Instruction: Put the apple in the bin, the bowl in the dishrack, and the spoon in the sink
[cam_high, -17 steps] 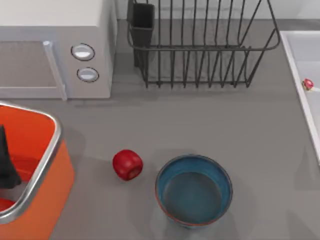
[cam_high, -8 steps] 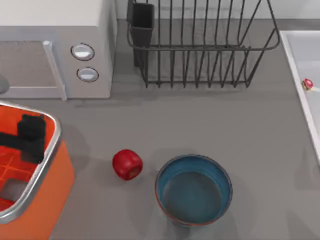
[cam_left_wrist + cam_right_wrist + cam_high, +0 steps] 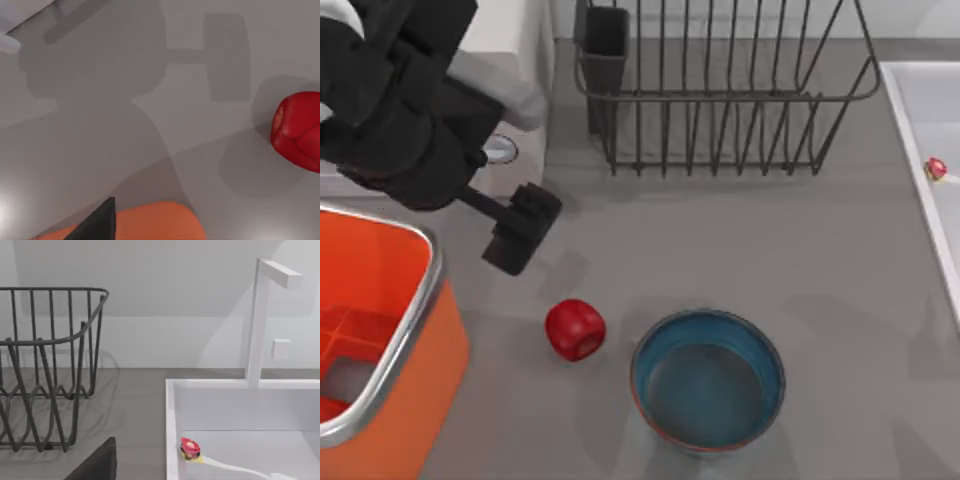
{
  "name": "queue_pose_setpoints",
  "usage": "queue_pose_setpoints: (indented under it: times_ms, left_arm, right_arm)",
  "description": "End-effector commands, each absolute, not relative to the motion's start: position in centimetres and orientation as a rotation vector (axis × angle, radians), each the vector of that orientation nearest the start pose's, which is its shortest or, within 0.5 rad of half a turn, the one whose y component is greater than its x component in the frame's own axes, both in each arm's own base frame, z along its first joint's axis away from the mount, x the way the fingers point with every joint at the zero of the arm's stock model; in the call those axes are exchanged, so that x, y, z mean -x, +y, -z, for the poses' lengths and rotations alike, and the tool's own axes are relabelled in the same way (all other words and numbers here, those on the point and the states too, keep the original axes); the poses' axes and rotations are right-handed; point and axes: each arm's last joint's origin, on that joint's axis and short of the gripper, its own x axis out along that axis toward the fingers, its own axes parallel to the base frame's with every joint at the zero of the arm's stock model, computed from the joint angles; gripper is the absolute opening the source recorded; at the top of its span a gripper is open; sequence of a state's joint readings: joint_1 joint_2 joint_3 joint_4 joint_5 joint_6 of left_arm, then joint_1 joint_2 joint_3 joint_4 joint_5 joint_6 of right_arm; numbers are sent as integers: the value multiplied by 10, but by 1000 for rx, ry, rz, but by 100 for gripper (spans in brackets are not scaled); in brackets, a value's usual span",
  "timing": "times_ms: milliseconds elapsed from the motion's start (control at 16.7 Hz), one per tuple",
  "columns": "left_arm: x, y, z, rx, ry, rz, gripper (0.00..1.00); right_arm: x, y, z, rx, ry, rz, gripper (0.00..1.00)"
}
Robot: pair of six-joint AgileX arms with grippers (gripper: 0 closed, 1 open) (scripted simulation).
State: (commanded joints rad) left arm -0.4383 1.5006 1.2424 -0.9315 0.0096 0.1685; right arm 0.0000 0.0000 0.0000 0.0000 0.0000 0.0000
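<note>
Our left gripper [image 3: 520, 228] hovers just up-left of the apple [image 3: 574, 329], can't tell finger state. Apple sits on table between bin [image 3: 395, 330] & bowl [image 3: 708, 380]. Spoon [image 3: 936, 169] lies in sink [image 3: 905, 85].

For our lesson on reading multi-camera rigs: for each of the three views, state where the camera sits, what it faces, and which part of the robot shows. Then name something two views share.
Top view: above the table, looking down on the apple, bowl, bin and dishrack; the left gripper reaches in.
Left wrist view: on the left arm, facing the tabletop; a dark finger tip shows.
Right wrist view: on the right arm, facing the sink and spoon.
Shared: top and left wrist views both show the apple.
</note>
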Motion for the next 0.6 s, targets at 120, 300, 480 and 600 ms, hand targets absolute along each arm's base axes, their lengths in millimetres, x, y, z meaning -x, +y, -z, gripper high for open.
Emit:
queue_pose_setpoints:
  times_ms: [120, 300, 480, 600]
  left_arm:
    - [-292, -152, -254, -474, 1268, 543, 100]
    - [-315, -191, -227, -585, 1441, 606, 100]
    - [-327, -220, -198, -678, 1579, 647, 100]
    - [-331, -232, -183, -723, 1643, 662, 100]
  right_arm:
    - [-106, -1, -160, 0, 0, 0, 100]
    - [-106, -1, -160, 0, 0, 0, 100]
    - [-106, -1, -160, 0, 0, 0, 100]
    - [-106, -1, -160, 0, 0, 0, 100]
